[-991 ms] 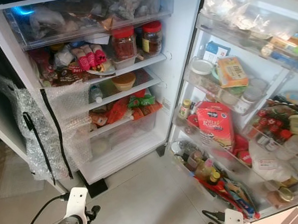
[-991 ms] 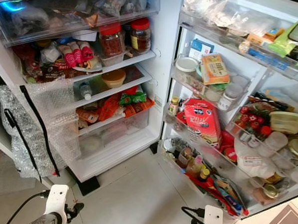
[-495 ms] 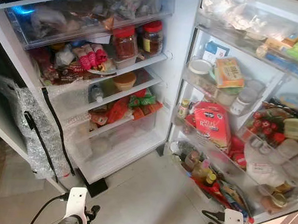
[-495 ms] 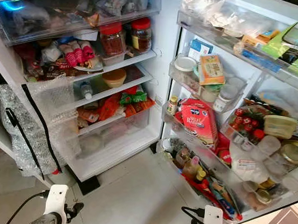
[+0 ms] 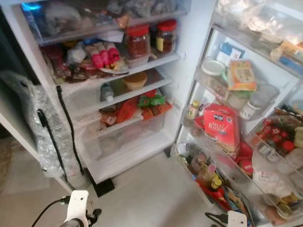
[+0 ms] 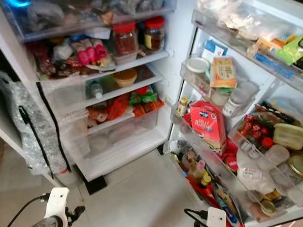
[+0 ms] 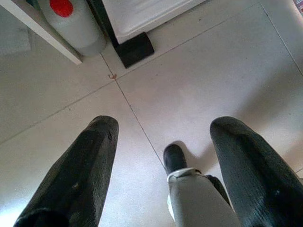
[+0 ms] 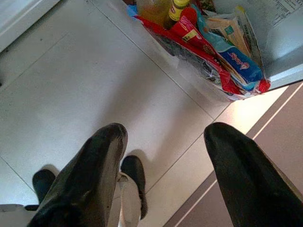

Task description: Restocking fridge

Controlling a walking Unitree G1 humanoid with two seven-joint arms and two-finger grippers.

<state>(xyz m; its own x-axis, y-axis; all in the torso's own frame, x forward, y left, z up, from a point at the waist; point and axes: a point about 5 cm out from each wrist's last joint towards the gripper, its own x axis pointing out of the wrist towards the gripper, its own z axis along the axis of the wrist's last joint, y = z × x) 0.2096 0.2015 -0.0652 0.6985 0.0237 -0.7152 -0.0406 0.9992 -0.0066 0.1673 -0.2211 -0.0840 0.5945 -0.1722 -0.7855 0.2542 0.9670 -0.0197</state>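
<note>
- The left gripper hangs low over the pale tiled floor, its jaws spread wide and holding nothing.
- The right gripper also hangs low, jaws spread apart and empty, near the bottom of the fridge door.
- Just beyond the right gripper, red and blue packets fill the lowest door bin.
- The white open fridge stands straight ahead, shelves crowded.
- Two red-lidded glass jars sit side by side on an upper shelf.
- A red printed carton leans in a middle door bin.
- A bubble-wrap bag with black straps hangs beside the fridge's left edge.
</note>
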